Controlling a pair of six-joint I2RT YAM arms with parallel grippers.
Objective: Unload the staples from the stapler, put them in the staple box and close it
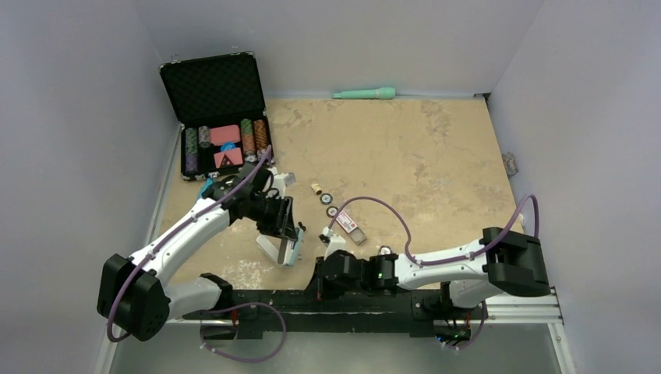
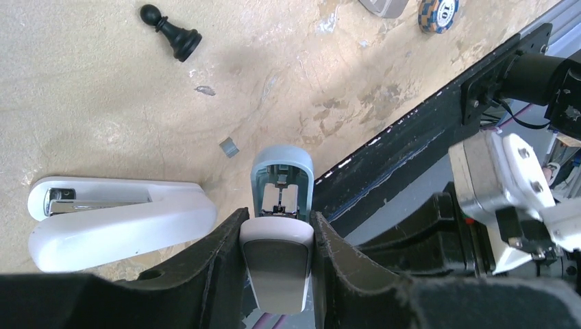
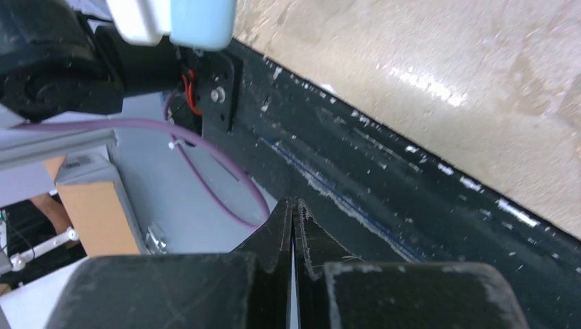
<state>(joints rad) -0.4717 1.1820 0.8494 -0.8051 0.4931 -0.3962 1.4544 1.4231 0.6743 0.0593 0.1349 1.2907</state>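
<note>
My left gripper (image 1: 282,234) (image 2: 279,214) is shut on the stapler (image 2: 277,257), its white and grey top pinched between the fingers. The stapler's light-blue end (image 2: 282,171) hangs open below, with the metal staple channel showing inside. In the top view the stapler (image 1: 287,249) is near the table's front edge. A small loose grey staple piece (image 2: 228,147) lies on the table beside it. My right gripper (image 1: 321,279) (image 3: 293,205) is shut and empty over the black front rail (image 3: 411,199). The stapler's blue end (image 3: 202,17) shows at the top left of the right wrist view.
A second white stapler (image 2: 116,219) lies on the table to the left. A black chess pawn (image 2: 175,34) and a poker chip (image 2: 438,12) lie farther off. An open chip case (image 1: 222,117) stands at the back left. A teal tool (image 1: 365,93) lies by the back wall.
</note>
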